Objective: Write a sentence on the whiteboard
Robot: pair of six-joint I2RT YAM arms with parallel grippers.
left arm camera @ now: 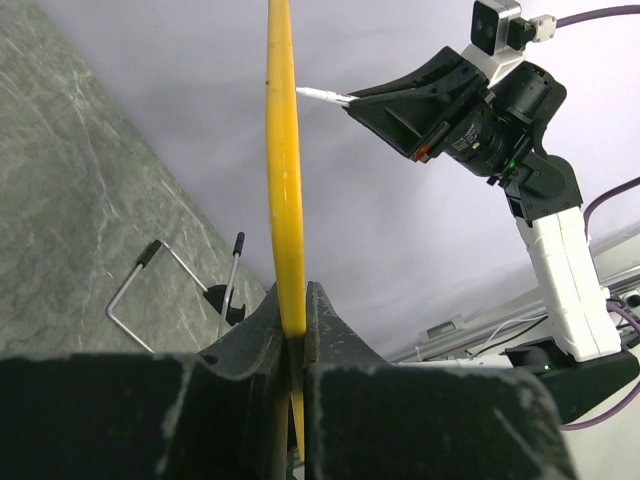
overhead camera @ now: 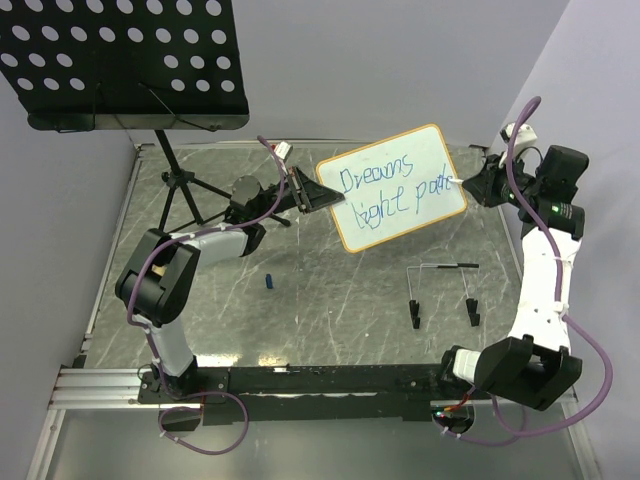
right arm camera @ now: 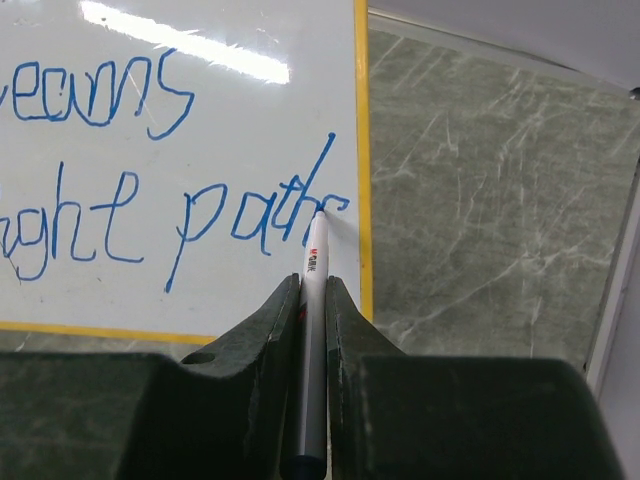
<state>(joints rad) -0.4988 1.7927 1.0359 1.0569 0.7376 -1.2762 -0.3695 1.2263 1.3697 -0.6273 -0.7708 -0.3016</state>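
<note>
whiteboard [overhead camera: 432, 152] — blue handwriting [overhead camera: 393, 190] "Dreams light path", pen [right arm camera: 312, 330] print unreadable

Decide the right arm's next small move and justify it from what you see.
Probably keep the marker on the whiteboard and finish the s after "path". The right gripper holds its tip on a started s just after the h, the second line looks unfinished, and there is little white before the frame. The left gripper clamps the board's edge, so a gentle stroke should not disturb it.
</note>
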